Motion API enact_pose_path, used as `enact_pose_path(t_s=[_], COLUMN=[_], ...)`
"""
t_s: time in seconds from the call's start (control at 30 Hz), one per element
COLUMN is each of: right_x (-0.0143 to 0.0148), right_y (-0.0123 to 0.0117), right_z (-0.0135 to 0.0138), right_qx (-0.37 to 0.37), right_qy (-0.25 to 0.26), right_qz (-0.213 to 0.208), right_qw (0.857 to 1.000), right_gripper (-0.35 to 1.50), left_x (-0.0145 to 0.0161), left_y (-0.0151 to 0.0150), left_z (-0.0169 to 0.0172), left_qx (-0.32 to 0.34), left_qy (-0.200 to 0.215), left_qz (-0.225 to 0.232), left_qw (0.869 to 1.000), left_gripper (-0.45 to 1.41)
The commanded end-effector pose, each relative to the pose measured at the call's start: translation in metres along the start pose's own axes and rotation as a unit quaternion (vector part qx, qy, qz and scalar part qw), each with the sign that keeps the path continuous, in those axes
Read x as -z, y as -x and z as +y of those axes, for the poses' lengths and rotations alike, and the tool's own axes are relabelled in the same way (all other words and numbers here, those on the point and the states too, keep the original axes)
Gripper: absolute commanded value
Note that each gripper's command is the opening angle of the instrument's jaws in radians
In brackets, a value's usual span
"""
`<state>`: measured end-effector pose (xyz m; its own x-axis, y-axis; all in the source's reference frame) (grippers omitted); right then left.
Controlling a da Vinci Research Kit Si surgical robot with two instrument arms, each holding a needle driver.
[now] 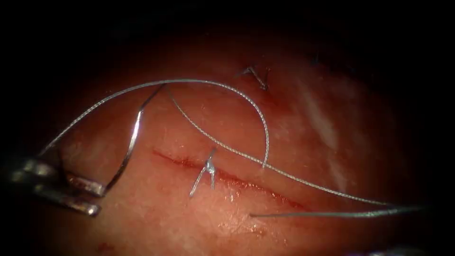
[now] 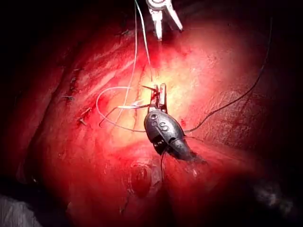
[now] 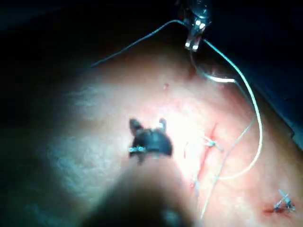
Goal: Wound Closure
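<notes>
At the lower left my left tool [image 1: 99, 196] has its jaws shut on the curved needle [image 1: 130, 147] near one end. The needle arcs up over the tissue [image 1: 156, 223] left of the cut [image 1: 237, 182] and is not in it. Thread [image 1: 227, 90] loops from the needle's far end above the cut and off to the right. A tied knot [image 1: 208, 166] with short tails sits on the cut. My left tool [image 2: 158, 97] grips the needle [image 2: 135, 106]. My right tool [image 3: 148, 124] hovers over the tissue, jaws open, holding nothing; the left tool [image 3: 191, 45] lies beyond it.
An older stitch [image 1: 258, 78] sits on the tissue above the cut. A second strand of thread [image 1: 332, 214] lies below the cut's right end, running off right. Red fluid [image 1: 246, 185] lines the cut. The right tool [image 2: 165, 26] shows beyond the left one.
</notes>
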<state>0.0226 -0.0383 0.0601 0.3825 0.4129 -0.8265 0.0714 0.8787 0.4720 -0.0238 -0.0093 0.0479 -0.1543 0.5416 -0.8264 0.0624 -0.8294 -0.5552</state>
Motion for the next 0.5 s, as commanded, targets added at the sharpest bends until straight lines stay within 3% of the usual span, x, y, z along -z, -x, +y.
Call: enact_pose_path(t_s=[0.03, 0.23, 0.33, 0.5], right_x=[-0.0011, -0.0005, -0.0003, -0.002], right_y=[-0.0016, -0.005, -0.0052, -0.0036], right_z=[0.0013, 0.0051, 0.0062, 0.0066], right_qx=[0.0, -0.006, 0.0, 0.014], right_qy=[0.019, 0.096, 0.126, 0.093], right_qz=[0.016, 0.042, 0.02, -0.07], right_qw=[1.0, 0.994, 0.992, 0.993], right_gripper=[0.61, 0.61, 0.66, 0.71], left_x=[-0.0006, -0.0008, -0.0009, -0.0014], left_y=[0.0007, 0.0007, 0.0007, 0.0005], left_z=[-0.0003, -0.0002, 0.0, 0.0004], left_qx=[-0.001, -0.001, -0.001, -0.001], left_qy=[0.0, -0.002, -0.001, 0.002], left_qz=[0.0, -0.002, -0.001, -0.002], left_qw=[1.0, 1.0, 1.0, 1.0], left_gripper=[-0.45, -0.45, -0.45, -0.45])
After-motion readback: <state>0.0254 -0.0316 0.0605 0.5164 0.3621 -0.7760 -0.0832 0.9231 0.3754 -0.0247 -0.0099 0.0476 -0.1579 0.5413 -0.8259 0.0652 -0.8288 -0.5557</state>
